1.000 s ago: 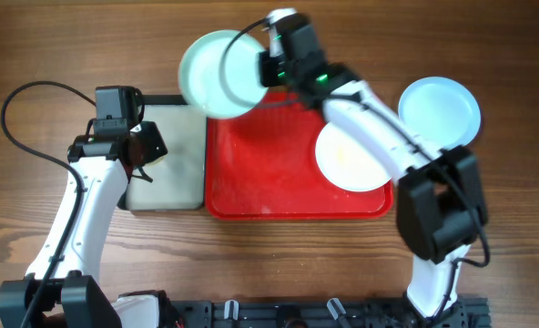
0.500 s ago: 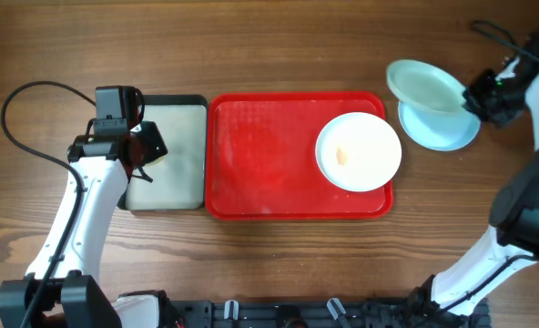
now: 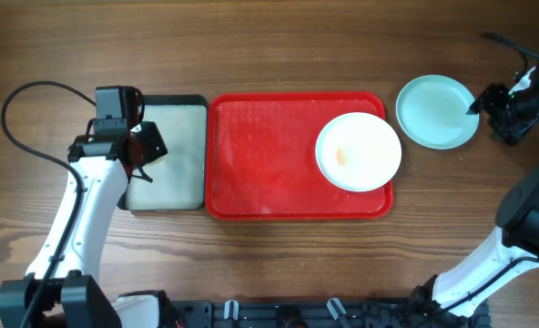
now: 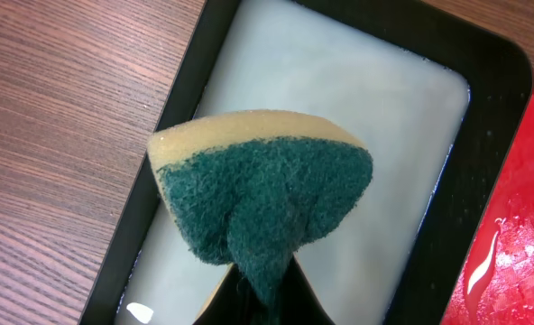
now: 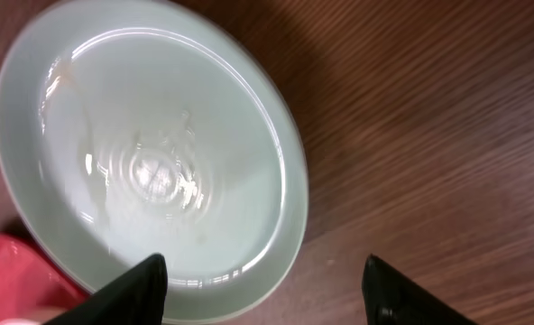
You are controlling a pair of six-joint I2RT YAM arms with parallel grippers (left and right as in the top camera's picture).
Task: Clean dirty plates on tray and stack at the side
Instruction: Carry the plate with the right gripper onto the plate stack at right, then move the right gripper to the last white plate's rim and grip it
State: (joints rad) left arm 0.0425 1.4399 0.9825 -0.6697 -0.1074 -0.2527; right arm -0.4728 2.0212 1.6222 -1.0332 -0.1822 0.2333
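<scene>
The left gripper was clamped on a sponge, pinching it at its lower end so the green scouring face fanned out free. It hung over the black tray of cloudy water, at 9 o'clock of the tray. That was probably so drips fell into the bath and the sponge was ready for the next wipe.

The right gripper sat at the 3 o'clock rim of the turquoise plate with its fingers spread wide and nothing caught between them. That plate lay flat, off the tray toward 2 o'clock, which looked like the stacking spot. Its face was glossy, with wet rings at the centre and a faint streak near one edge. Another plate lay under it.

The white plate rested inside the tray at its 3 o'clock end, apart from the turquoise one. It carried a small orange-yellow smear just off centre, so it seemed to be the one left to clean. The tray's bare floor shone wet.
</scene>
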